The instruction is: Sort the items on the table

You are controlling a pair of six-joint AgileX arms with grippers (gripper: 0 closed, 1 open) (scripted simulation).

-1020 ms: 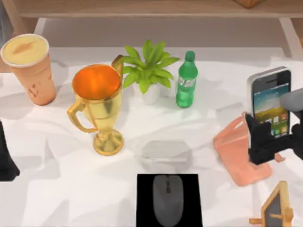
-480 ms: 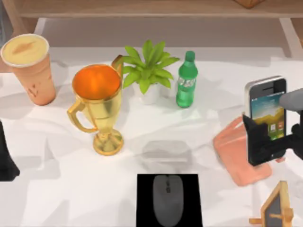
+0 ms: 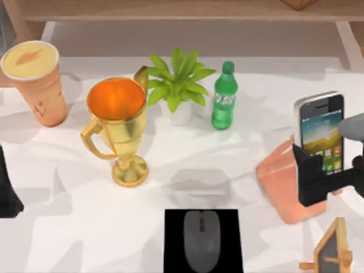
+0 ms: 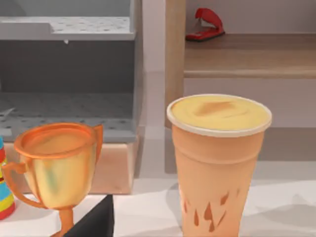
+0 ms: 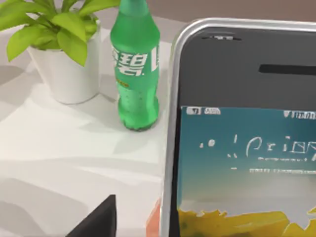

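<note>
Your right end effector (image 3: 316,181) had let go of the smartphone (image 3: 319,129), and it rested upright on the pink stand (image 3: 280,183) at the right of the tabletop (image 3: 68,227). The right wrist view showed the phone's screen up close, beside the green bottle (image 5: 134,64). The left wrist view showed the orange cup (image 4: 218,163) beside the gold trophy (image 4: 57,165). From above, you saw the mouse (image 3: 201,240) on its black pad (image 3: 173,242). Your left arm sat at the left edge, and I could not tell its grip.

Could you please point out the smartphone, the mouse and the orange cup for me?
Smartphone (image 3: 321,131): top view, on its screen.
Mouse (image 3: 202,240): top view, middle of its back.
Orange cup (image 4: 216,180): left wrist view, on its side wall.
</note>
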